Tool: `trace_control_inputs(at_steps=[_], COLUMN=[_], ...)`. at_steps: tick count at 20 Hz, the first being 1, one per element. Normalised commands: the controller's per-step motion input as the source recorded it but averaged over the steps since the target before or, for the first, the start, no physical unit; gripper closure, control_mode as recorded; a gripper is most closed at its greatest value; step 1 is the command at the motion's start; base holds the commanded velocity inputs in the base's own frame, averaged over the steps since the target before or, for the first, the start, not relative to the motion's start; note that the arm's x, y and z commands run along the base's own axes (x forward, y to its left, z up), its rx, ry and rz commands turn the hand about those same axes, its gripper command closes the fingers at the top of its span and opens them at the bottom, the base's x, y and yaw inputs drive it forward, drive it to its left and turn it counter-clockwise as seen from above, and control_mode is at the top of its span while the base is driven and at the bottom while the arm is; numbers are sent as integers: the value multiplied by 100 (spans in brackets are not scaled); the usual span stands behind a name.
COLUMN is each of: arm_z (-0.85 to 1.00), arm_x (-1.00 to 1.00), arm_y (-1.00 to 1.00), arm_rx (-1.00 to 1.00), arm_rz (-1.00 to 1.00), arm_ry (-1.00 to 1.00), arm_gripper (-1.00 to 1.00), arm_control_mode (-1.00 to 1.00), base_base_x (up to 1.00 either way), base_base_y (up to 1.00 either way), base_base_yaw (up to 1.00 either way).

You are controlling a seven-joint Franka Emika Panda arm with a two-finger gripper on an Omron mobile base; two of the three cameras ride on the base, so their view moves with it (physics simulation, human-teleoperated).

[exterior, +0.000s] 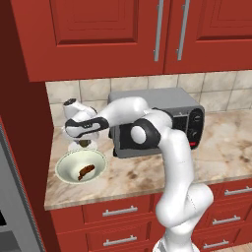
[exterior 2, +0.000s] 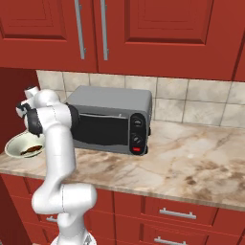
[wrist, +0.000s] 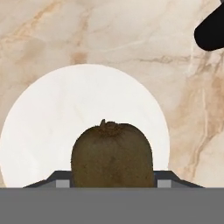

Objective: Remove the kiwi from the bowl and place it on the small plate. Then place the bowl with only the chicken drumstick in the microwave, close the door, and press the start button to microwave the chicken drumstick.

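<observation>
My gripper [wrist: 112, 180] is shut on the brown kiwi [wrist: 112, 155], which sits between the finger tips [wrist: 59, 180]. Directly beneath it lies the small white plate [wrist: 65, 113] on the marble counter. From the left base view, the gripper [exterior: 84, 141] hangs just behind the bowl [exterior: 64, 165], at the counter's left end. The bowl is white and holds only the brown chicken drumstick [exterior: 86, 171]. The right base view shows the bowl [exterior 2: 16, 142] and drumstick [exterior 2: 32, 150] left of my arm. The grey microwave [exterior: 167, 106] stands to the right, and its door looks shut.
A tall red cabinet side [exterior: 24, 147] walls off the counter's left end, close to the bowl. Red upper cabinets [exterior: 98, 29] hang overhead. The marble counter [exterior 2: 191, 158] stretches right of the microwave. A dark rounded shape [wrist: 212, 30] sits at the hand view's top right.
</observation>
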Motion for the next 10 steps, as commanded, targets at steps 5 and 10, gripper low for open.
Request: trace_control_inputs(at_steps=[5, 10], arm_z=[-33, -15], arm_x=[28, 29], arm_y=[19, 7], arm_rx=[0, 0], arm_rz=[0, 0], arm_ry=[11, 5], arm_gripper=[100, -100], arm_control_mode=[-100, -100], base_base_x=[0, 0], base_base_y=[0, 0], base_base_yaw=[0, 0])
